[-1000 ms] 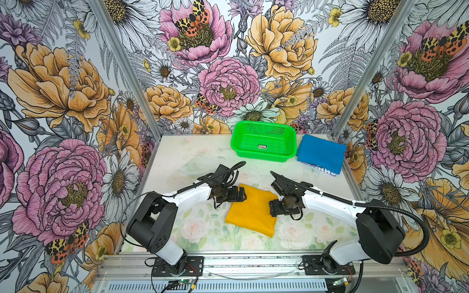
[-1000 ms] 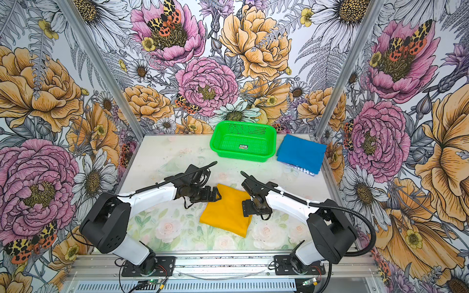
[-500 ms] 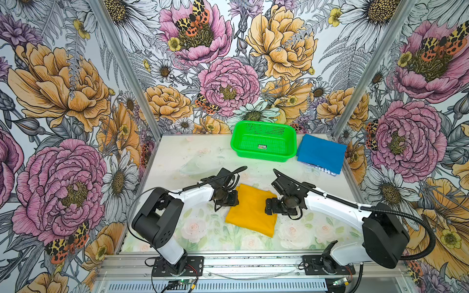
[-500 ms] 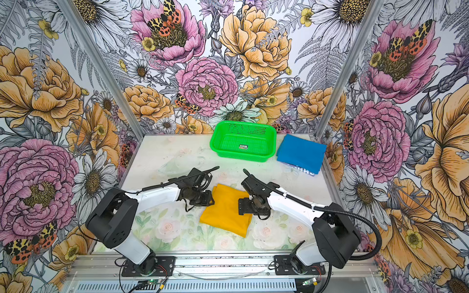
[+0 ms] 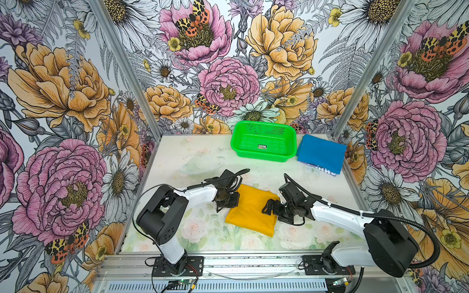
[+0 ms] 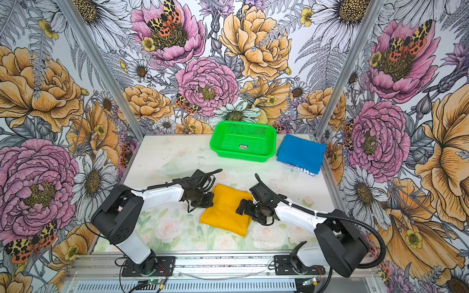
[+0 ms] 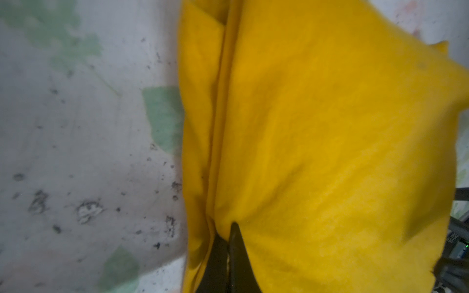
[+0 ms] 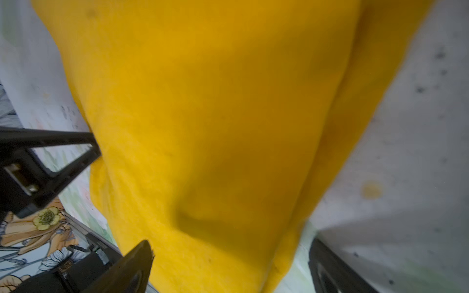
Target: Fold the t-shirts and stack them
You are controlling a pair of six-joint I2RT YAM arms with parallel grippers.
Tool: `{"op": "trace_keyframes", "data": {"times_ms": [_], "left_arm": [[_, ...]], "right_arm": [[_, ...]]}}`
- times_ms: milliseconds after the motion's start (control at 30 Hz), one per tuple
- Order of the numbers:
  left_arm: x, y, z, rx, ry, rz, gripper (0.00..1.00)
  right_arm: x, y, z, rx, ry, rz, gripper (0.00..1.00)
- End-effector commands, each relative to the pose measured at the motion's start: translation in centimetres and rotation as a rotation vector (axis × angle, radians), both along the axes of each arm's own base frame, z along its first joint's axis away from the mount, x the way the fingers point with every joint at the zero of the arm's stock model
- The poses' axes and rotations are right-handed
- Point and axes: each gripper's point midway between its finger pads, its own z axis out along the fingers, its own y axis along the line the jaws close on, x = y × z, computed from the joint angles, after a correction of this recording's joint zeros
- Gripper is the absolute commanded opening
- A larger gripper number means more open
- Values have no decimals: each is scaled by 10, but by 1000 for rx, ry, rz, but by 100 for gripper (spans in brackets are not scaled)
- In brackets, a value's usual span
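Looks like the pickup for stacking: left fingers [image 7: 238, 261] pinch the folded mustard t-shirt [image 5: 250, 211], right fingers [image 8: 132, 269] gape around its opposite edge (should close next), then carry to the blue t-shirt [image 5: 321, 152]

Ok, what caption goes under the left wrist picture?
Left gripper pinches an edge of the folded yellow t-shirt on the table.
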Motion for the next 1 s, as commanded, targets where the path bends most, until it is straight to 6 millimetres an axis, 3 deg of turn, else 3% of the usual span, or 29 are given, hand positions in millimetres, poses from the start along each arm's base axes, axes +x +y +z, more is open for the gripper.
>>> {"op": "trace_keyframes", "data": {"times_ms": [0, 267, 467, 533, 633, 867, 967], "left_arm": [[-13, 19, -40, 133, 52, 23, 0], [-25, 7, -53, 65, 79, 24, 0], [-36, -4, -58, -5, 86, 27, 0], [-40, -8, -57, -27, 86, 18, 0], [-43, -8, -56, -34, 84, 13, 0], [-52, -8, -49, -79, 85, 9, 0], [-50, 5, -44, -65, 87, 42, 0]], "right_arm": [[9, 14, -8, 73, -11, -29, 97], [17, 57, -23, 115, 1, 4, 99], [26, 72, -36, -31, -21, -2, 97], [20, 78, -43, -100, -23, 19, 94], [20, 75, -54, -185, -26, -10, 83], [19, 66, -76, -292, 2, -18, 41], [17, 60, -78, -362, 2, 11, 26]]}}
